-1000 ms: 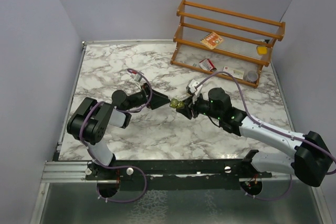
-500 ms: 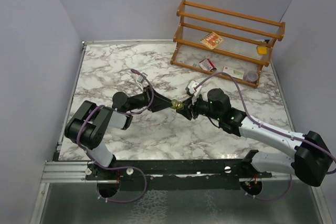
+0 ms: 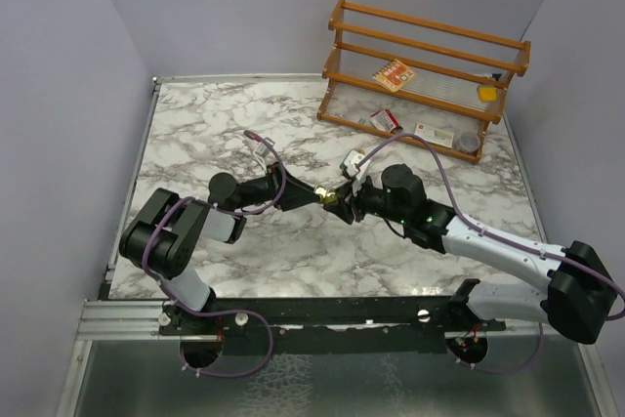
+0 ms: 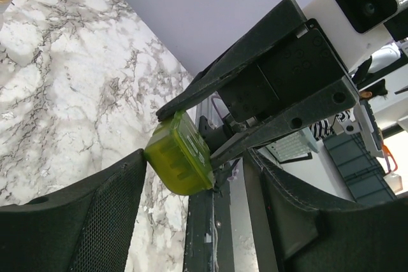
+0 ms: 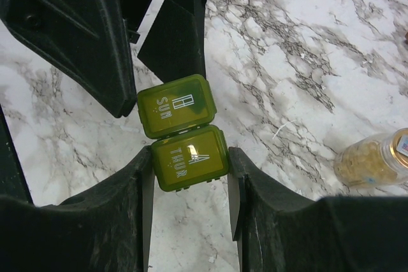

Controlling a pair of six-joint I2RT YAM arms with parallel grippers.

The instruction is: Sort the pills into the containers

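The containers are a small olive-green pill box (image 5: pixel 182 132) of two joined compartments, lettered SUN and THUR, held above the marble. My right gripper (image 5: pixel 190 159) is shut on the THUR half. My left gripper (image 4: pixel 194 164) faces it from the left, and the SUN end (image 4: pixel 180 154) sits between its open jaws. That end touches one finger (image 4: pixel 121 186) and stands apart from the other. In the top view both grippers meet at the box (image 3: pixel 329 197) mid-table. A clear bottle (image 5: pixel 373 160) of yellow pills stands on the marble to the right.
A wooden rack (image 3: pixel 430 56) stands at the back right, with red-and-white cartons (image 3: pixel 395 75) and a yellow block (image 3: pixel 486 93) on it. A small round tub (image 3: pixel 469 141) sits at its foot. Grey walls close in the marble table (image 3: pixel 225 124).
My left gripper has reached right until the box end lies between its jaws, and the jaws have narrowed somewhat. The right gripper kept its hold and shifted slightly left.
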